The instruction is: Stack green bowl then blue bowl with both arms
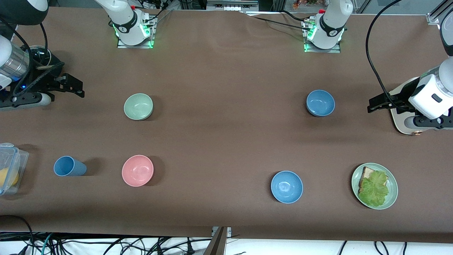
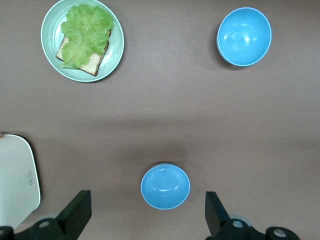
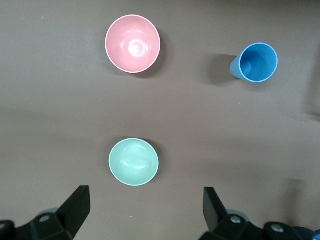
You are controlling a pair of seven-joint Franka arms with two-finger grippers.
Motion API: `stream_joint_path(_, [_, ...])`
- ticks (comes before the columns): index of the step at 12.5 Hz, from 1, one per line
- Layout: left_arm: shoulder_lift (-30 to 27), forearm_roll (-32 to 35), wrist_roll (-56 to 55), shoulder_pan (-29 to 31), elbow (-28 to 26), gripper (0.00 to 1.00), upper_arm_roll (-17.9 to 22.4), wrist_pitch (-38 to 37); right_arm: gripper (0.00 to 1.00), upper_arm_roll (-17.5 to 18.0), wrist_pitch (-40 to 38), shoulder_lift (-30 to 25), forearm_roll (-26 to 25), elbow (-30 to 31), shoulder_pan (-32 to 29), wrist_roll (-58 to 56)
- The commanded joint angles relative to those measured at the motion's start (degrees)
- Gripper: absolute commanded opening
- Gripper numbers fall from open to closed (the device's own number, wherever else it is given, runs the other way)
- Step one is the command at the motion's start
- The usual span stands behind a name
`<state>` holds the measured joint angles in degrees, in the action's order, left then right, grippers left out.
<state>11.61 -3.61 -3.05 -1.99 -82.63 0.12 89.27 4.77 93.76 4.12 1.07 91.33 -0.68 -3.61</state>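
We were plainly in a robotics lab: two white arms (image 1: 124,19) were bolted on metal plates to a bench (image 1: 226,71) draped in brown cloth, green status lights glowed at their bases, and loose cables (image 1: 106,244) tangled along its edge.

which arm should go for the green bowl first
Right. The green bowl sits toward the right arm's end of the table, and the open right gripper has it in its wrist view. The open left gripper faces the blue bowl instead.
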Motion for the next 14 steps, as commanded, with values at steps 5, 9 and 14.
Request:
stream_joint_path(5, [0.0, 1.2, -0.3, -0.4, 0.6, 1.00, 0.1, -0.9, 1.00, -0.4, -0.6, -0.3, 0.2, -0.9, -0.5, -0.7])
stream_joint_path(9, [0.0, 1.2, -0.3, -0.4, 0.6, 1.00, 0.0, -0.9, 1.00, -1.0, -0.7, -0.3, 0.2, -1.0, -0.5, -0.8])
stream_joint_path(14, [0.0, 1.1, -0.3, -0.3, 0.6, 1.00, 0.1, -0.9, 1.00, -1.8, -0.8, -0.3, 2.0, -0.9, -0.5, -0.8])
